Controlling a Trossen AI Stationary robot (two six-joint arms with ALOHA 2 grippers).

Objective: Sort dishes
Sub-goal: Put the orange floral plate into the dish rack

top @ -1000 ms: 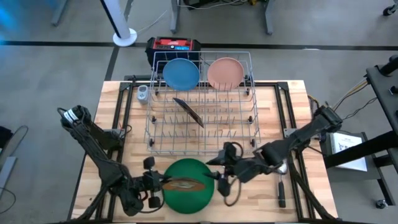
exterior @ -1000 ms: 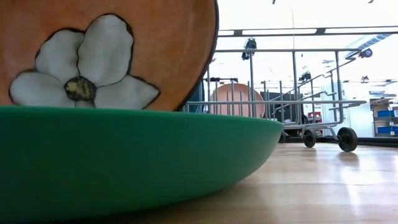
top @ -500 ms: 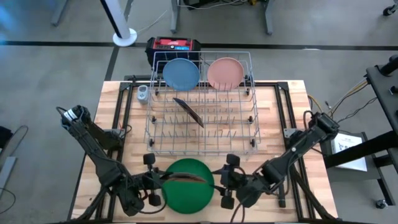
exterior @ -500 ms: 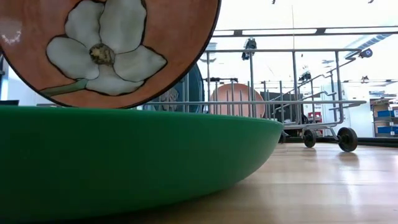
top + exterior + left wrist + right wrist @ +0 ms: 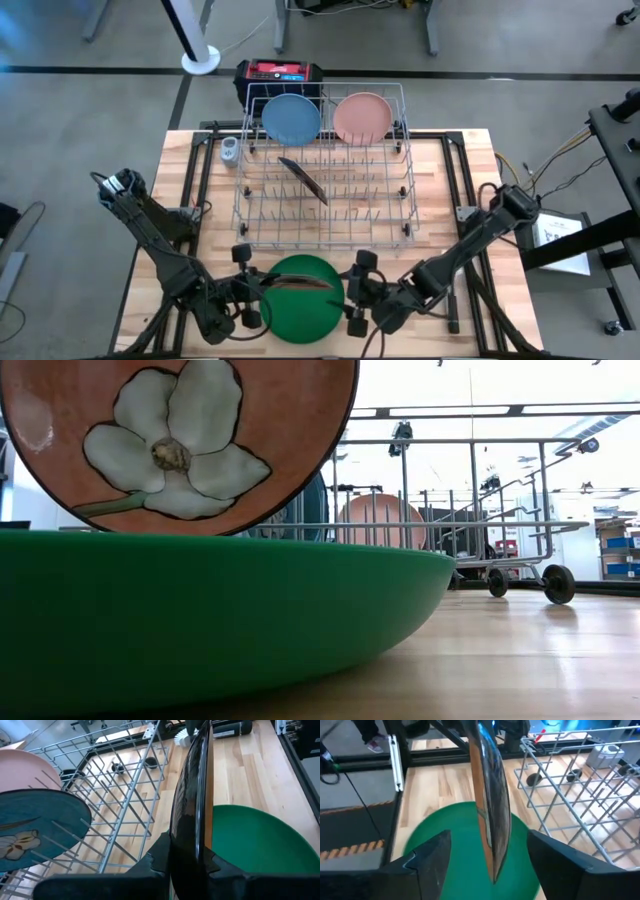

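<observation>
A dark orange-brown plate (image 5: 296,284) with a white flower (image 5: 178,445) stands on edge over the green plate (image 5: 300,305), which lies flat on the table near its front edge. My left gripper (image 5: 256,294) is shut on the brown plate's left rim. My right gripper (image 5: 353,292) is open at the plate's right rim, with a finger on each side (image 5: 434,854) and touching nothing. A light blue plate (image 5: 291,118), a pale pink plate (image 5: 362,116) and a dark teal plate (image 5: 303,180) stand in the wire rack (image 5: 390,200). My left gripper pinches the brown plate's rim (image 5: 189,847) between its two fingers, one on each face. The fingers come from the table's left, slanting a little downward. The plate stands upright on edge above the green plate (image 5: 255,845).
The wire rack fills the middle and far part of the table. A small grey cup (image 5: 230,150) stands at its far left corner. A black-handled brush (image 5: 452,318) lies near the right edge, partly under my right arm. A red and black box (image 5: 280,72) sits beyond the far edge.
My left gripper has risen and rolled, tipping the brown plate from a slant up onto its edge and lifting it; its flower has turned. My right gripper has come down and toward the table's near edge, up to the plate's right rim.
</observation>
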